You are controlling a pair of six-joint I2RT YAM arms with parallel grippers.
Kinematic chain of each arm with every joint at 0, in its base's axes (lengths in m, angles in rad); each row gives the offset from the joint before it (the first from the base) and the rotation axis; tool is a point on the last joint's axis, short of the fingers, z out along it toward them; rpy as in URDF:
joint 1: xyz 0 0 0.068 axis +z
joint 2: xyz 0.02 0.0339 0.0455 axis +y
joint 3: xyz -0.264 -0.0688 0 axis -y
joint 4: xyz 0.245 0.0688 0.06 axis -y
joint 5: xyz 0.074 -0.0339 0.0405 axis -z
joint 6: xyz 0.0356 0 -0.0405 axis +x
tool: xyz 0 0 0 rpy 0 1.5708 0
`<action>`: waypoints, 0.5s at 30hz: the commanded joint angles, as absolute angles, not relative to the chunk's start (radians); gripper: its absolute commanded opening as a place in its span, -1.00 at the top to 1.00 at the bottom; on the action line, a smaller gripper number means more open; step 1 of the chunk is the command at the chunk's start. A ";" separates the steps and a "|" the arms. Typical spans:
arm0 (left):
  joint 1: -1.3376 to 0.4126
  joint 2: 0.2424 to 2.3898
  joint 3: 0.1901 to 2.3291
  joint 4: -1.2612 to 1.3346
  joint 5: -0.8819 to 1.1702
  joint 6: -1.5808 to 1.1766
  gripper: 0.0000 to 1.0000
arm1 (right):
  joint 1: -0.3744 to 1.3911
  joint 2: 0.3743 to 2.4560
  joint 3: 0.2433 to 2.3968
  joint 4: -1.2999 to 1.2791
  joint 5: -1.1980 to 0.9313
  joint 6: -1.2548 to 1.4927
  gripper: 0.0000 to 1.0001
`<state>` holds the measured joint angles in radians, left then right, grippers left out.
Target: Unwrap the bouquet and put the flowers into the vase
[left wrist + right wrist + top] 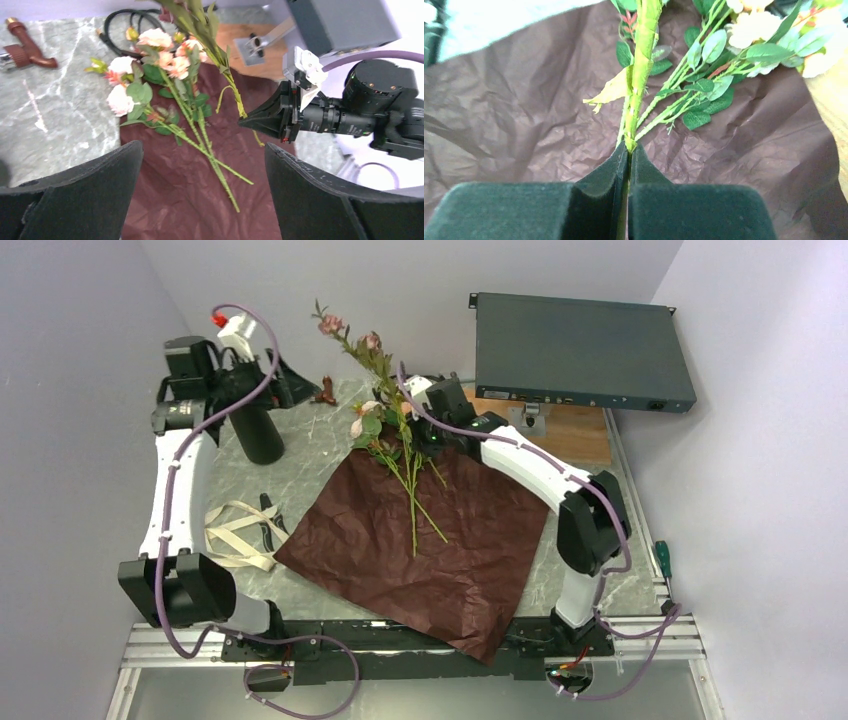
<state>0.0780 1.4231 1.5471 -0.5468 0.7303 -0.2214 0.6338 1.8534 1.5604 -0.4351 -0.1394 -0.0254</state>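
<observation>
Foam pads of the right hand (629,155) are pinching one green stem (641,75) low down, jaws closed tight on it, with its blooms rising above the tabletop (320,455). Unwrapping looks finished: the maroon paper (440,550) is lying spread flat and the ribbon (235,535) is lying loose to its left. Remaining flowers (160,65) are lying on the paper's far edge, just beside the held stem. The vase (258,430) is standing well to the left of that hand, no flower showing in it, so every stem seems yet to go in. The left hand (202,150) is hanging wide open near the vase, gripping nothing.
</observation>
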 commanded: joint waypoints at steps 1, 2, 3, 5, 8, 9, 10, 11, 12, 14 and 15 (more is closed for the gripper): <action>0.167 1.452 1.593 -0.437 1.137 -0.405 -0.88 | 0.635 1.720 1.508 -0.269 -0.181 0.049 1.00; 0.166 1.460 1.600 -0.442 1.175 -0.411 -0.81 | 0.636 1.704 1.497 -0.248 -0.198 0.055 1.00; 0.167 1.463 1.599 -0.434 1.207 -0.424 -0.77 | 0.637 1.693 1.489 -0.233 -0.211 0.057 1.00; 0.166 1.453 1.577 -0.379 1.235 -0.470 -0.73 | 0.638 1.672 1.475 -0.205 -0.231 0.065 1.00; 0.160 1.437 1.546 -0.315 1.245 -0.516 -0.72 | 0.647 1.644 1.452 -0.173 -0.256 0.065 1.00; 0.156 1.436 1.543 -0.307 1.247 -0.523 -0.72 | 0.653 1.637 1.443 -0.165 -0.260 0.061 1.00; 0.152 1.436 1.537 -0.288 1.249 -0.538 -0.71 | 0.659 1.628 1.438 -0.157 -0.267 0.057 1.00; 0.146 1.437 1.530 -0.248 1.255 -0.558 -0.67 | 0.666 1.622 1.427 -0.146 -0.270 0.052 1.00; 0.138 1.439 1.526 -0.223 1.261 -0.575 -0.62 | 0.676 1.614 1.423 -0.142 -0.272 0.043 1.00; 0.116 1.441 1.520 -0.177 1.269 -0.599 -0.57 | 0.695 1.600 1.409 -0.131 -0.270 0.027 1.00; 0.103 1.445 1.520 -0.168 1.269 -0.605 -0.57 | 0.704 1.590 1.402 -0.127 -0.270 0.019 1.00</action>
<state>0.1410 1.4628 1.5238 -0.3103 1.2011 -0.5285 0.6659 1.6516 1.4265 -0.2108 -0.2409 0.0441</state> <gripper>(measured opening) 0.795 0.021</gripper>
